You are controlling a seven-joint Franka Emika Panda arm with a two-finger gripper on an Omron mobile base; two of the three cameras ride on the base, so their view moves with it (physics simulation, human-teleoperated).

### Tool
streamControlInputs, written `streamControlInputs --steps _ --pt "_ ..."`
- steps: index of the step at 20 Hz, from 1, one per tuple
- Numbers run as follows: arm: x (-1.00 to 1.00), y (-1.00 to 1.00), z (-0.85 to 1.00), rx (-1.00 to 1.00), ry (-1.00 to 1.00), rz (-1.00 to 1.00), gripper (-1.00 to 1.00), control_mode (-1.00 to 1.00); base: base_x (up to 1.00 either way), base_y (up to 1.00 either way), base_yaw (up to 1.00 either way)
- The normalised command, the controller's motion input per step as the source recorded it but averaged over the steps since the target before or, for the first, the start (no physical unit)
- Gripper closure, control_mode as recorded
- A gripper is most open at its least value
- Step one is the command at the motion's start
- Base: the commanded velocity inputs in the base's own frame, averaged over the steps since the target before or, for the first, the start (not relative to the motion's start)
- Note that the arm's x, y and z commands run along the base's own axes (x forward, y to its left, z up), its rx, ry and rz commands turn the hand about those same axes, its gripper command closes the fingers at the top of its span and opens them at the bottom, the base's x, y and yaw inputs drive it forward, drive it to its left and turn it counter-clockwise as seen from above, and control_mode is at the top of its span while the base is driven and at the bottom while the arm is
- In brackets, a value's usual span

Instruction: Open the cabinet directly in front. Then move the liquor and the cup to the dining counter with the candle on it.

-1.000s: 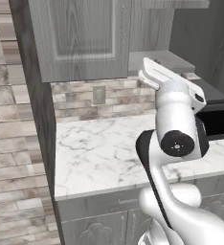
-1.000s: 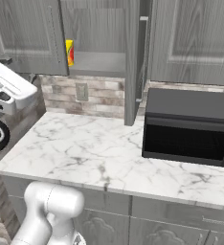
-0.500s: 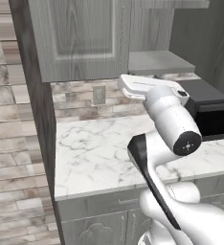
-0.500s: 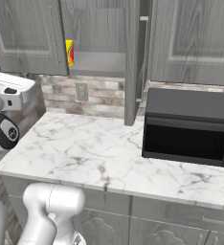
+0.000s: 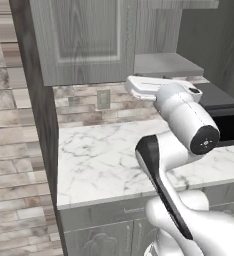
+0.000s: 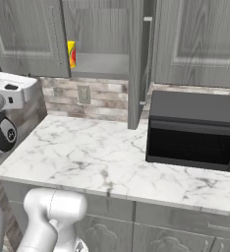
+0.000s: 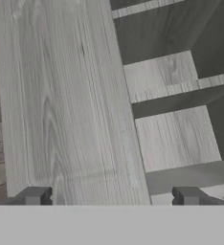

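The cabinet (image 6: 102,29) hangs above the marble counter. Its right door (image 6: 136,64) is swung out edge-on, and the plain grey shelf (image 6: 101,64) shows inside. The yellow cup (image 6: 71,53) stands at the shelf's left end, half hidden behind the left door (image 6: 28,34). The liquor is hidden. The dining counter and the candle are out of view. My gripper (image 7: 111,198) is open with nothing between its fingertips (image 7: 35,196). A grey wood-grain panel (image 7: 61,105) lies close ahead of it. My hand (image 5: 141,86) is by the left door's lower edge, pointing forward at the cabinet.
A black microwave (image 6: 195,130) sits on the white marble counter (image 6: 87,157) at the right, under the right-hand cabinets. A brick backsplash with a wall outlet (image 6: 83,94) runs behind. Grey base cabinets (image 6: 186,221) lie below. A brick wall (image 5: 9,150) stands to the left.
My hand has swung left and levelled out, its wide body turning from slanting to nearly level, with the fingers facing the cabinet. The gripper stayed open. The cabinet and the cup are unchanged.
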Motion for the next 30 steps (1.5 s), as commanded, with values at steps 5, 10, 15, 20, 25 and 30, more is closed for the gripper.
streamControlInputs --steps 5,10,15,20,25,30 --pt "0.4 -0.2 0.0 0.0 0.0 -0.03 -1.0 -1.0 0.0 0.0 0.0" --pt "0.59 -0.03 0.0 0.0 0.03 0.0 -1.0 -1.0 0.0 0.0 0.0" --pt "0.65 0.0 0.0 0.0 0.08 0.0 -1.0 -1.0 0.0 0.0 0.0" --pt "0.68 0.0 0.0 0.0 0.06 0.0 -1.0 -1.0 0.0 0.0 0.0" --pt "0.65 0.0 0.0 0.0 0.07 0.0 -1.0 -1.0 0.0 0.0 0.0" --pt "0.65 0.0 0.0 0.0 0.06 0.0 -1.0 -1.0 0.0 0.0 0.0"
